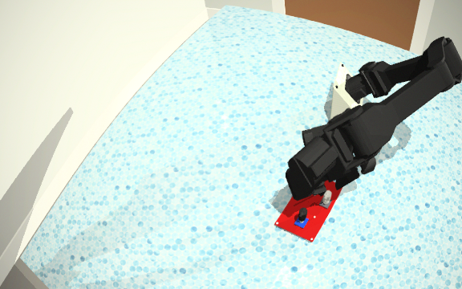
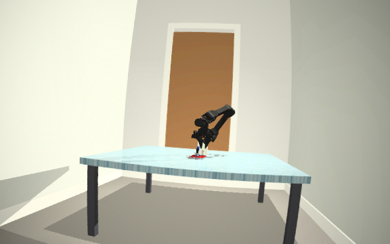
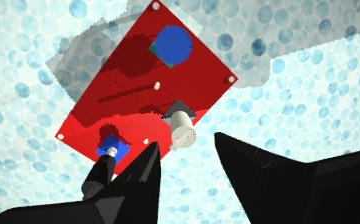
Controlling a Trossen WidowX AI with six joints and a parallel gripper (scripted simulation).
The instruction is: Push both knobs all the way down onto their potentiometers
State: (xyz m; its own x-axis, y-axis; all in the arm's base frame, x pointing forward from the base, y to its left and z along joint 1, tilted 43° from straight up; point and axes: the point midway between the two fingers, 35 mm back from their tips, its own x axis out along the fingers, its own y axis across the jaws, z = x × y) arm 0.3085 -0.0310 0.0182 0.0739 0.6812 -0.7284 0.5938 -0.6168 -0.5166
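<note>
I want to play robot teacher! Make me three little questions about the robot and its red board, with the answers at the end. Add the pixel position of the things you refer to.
1. True or false: the gripper [image 3: 186, 143] is holding the white knob [image 1: 327, 197] [image 3: 183, 136].
2. Which colour is the base under the black knob [image 1: 302, 213] [image 3: 98, 177]?
A) green
B) blue
C) grey
3. Fill in the gap: the board [image 1: 287, 221] [image 3: 131, 95] stands on a ____.

Key: 1 false; 2 B; 3 table [image 1: 175, 160] [image 2: 131, 163]
</note>
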